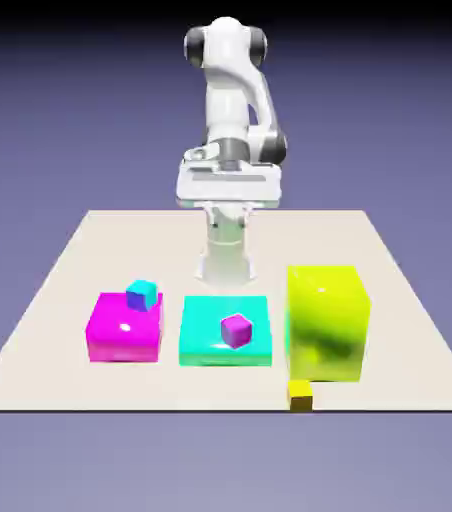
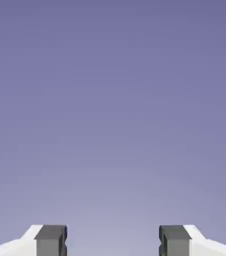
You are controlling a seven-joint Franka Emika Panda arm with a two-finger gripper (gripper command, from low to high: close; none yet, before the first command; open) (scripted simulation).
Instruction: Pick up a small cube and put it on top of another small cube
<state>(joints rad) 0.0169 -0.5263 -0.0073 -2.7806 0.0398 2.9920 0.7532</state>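
On the pale beige table (image 1: 60, 300), at the exterior view's left, sits a flat glossy magenta block (image 1: 120, 335), and a small cyan cube (image 1: 142, 294) rests on its far right corner. Just beside it, in the middle, lies a flat cyan block (image 1: 205, 345), lower than the magenta one, with a small purple cube (image 1: 236, 330) sitting on its top, a little right of centre. Next along stands a large, tall yellow-green block (image 1: 328, 322), close to the cyan block but apart from it. The tiny plain yellow cube (image 1: 301, 396) lies on the table at the near edge, right at the foot of the tall block's front left corner, with nothing holding it.

Behind the row, the white robot arm (image 1: 228, 100) rises folded over the table's far side, its hand held high above the blocks and well apart from every cube.

In the hand view, the pincer (image 2: 112, 241) stands with its two grey fingertips (image 2: 51, 240) wide apart and nothing between them; only the blue-violet backdrop (image 2: 113, 100) shows ahead.
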